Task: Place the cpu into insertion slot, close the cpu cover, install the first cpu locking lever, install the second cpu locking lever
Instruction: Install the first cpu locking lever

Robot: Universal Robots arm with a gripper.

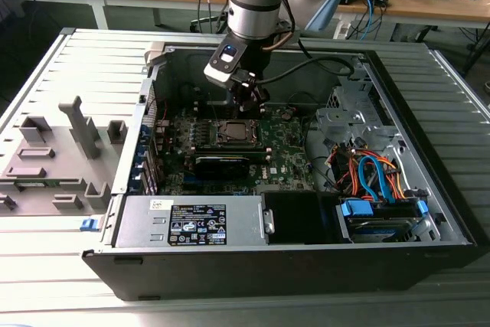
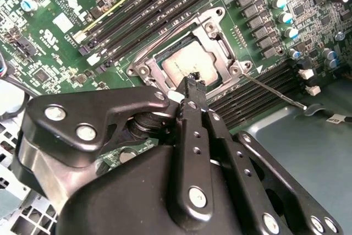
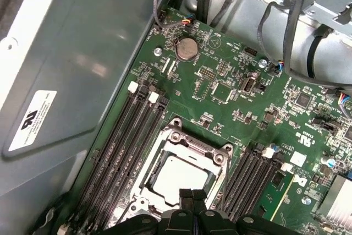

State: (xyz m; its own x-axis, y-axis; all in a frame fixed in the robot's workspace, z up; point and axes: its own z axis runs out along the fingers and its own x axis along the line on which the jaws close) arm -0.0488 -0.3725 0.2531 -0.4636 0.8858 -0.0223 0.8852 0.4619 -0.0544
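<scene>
Your hand [image 1: 249,105], shut and empty, likely to serve as one pusher, hangs at twelve o'clock of the cpu cover [image 1: 228,122] in the exterior view.

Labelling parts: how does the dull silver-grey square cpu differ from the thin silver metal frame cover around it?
The dull grey cpu is a solid matte square; the brighter cpu cover is an open frame with a window. The cpu cover is larger and borders the cpu, which shows through it. Both are metal, flat on the green motherboard.
</scene>
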